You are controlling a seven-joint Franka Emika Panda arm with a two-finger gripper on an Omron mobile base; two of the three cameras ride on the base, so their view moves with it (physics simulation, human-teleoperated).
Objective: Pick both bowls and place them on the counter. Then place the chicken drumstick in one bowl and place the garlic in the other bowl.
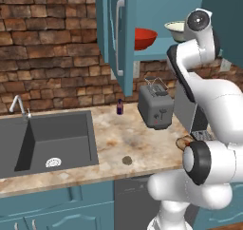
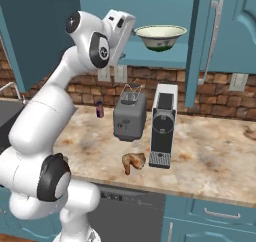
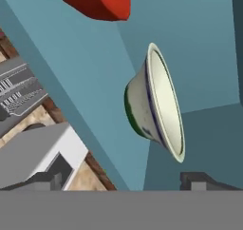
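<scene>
Left base view: the glossy red round bowl (image 1: 144, 37) sits on the teal cabinet shelf (image 1: 152, 54) at about 12 o'clock; the pale cream-green bowl with a darker rim (image 1: 175, 30) stands on the same shelf just toward 3 o'clock of it, partly hidden by the white arm; on the beige marbled stone tabletop (image 1: 118, 138) the tiny greyish-tan garlic bulb (image 1: 126, 160) lies near the front edge at 6 o'clock; the golden-brown chicken drumstick (image 1: 183, 141) peeks out beside the arm at 4 o'clock; a grey toaster (image 1: 155, 105) and a small dark purple bottle (image 1: 119, 106) stand toward the brick wall; a dark sink (image 1: 45, 141) fills the 9 o'clock side.

Right base view: the pale bowl (image 2: 160, 37) rests upright on the shelf at 12 o'clock, the arm's hand raised just at its 9 o'clock side; the drumstick (image 2: 133, 161) lies on the tabletop in front of the toaster (image 2: 129, 117), left of a black and white coffee machine (image 2: 163, 128).

Hand view: the pale bowl (image 3: 156, 103) appears tilted at centre, apart from the fingers (image 3: 129, 180); the red bowl (image 3: 97, 2) is at 11 o'clock; the two dark tips stand widely separated with nothing between them, so the fingers are released.
</scene>
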